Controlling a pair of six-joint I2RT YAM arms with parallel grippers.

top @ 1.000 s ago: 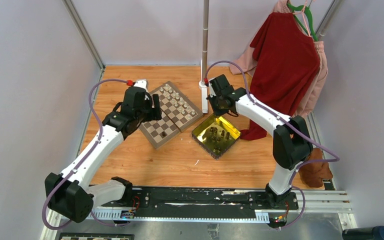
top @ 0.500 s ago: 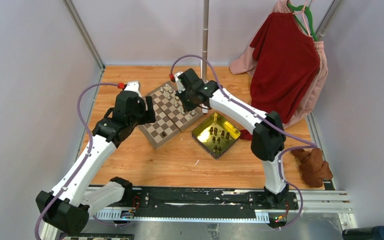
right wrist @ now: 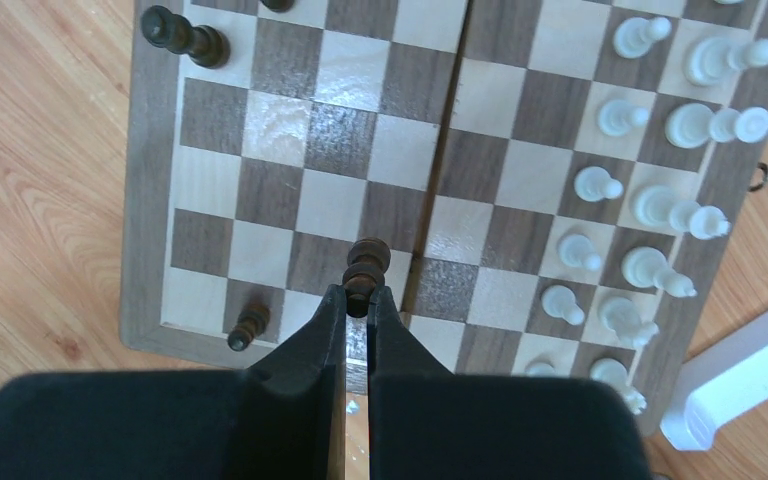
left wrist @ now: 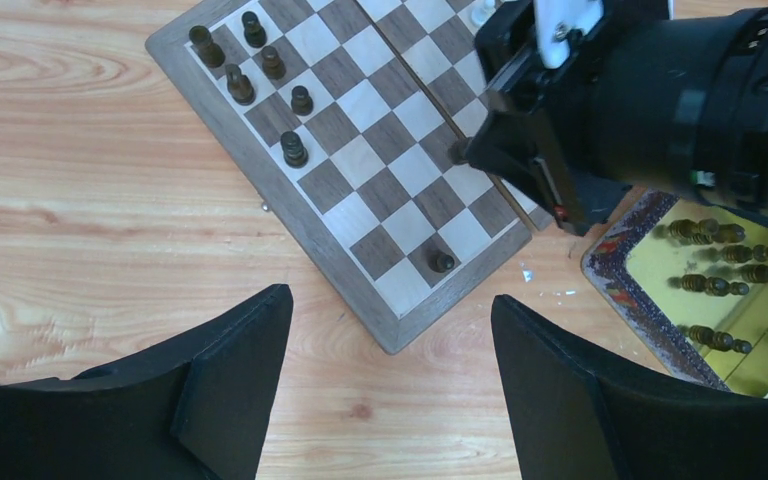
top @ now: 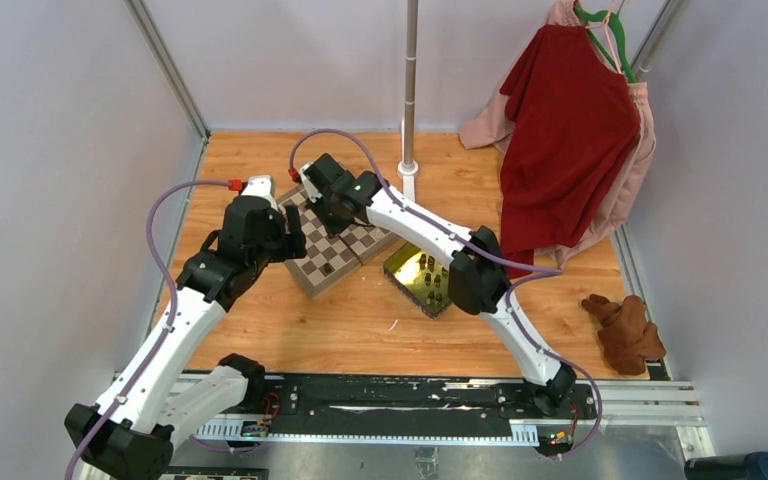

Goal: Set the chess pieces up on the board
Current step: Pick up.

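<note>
**Wooden tabletop, dark piece pinched over the middle of the board**

Pale panels wall in a wooden tabletop (top: 360, 320), and the board (top: 312, 268) lies on it just left of the yellow tray (top: 408, 270). Your right gripper (right wrist: 357, 300) is pressed together on a dark piece (right wrist: 367, 262). The piece's long axis runs in line with the fingers, its base poking out past the tips. It hangs over the squares just on the dark side of the board's centre fold (right wrist: 450, 150) — how high above them you cannot tell.

Everything turns on direction. In the right wrist view the white pieces (right wrist: 600, 185) fill the two ranks on the right, and the dark pieces (left wrist: 273, 62) sit toward the opposite rim. So the home rows lie to the left of your pinch, away from the fold. A lone dark pawn (right wrist: 248, 325) stands on the second rank in from the rim, with bare squares beside it.

Your left gripper (left wrist: 390, 335) is spread wide and holds nothing, hovering off the dark-side corner. It is nearer that edge, but the right arm carries the piece — likely a short sideways reach, then a straight lowering.
</note>
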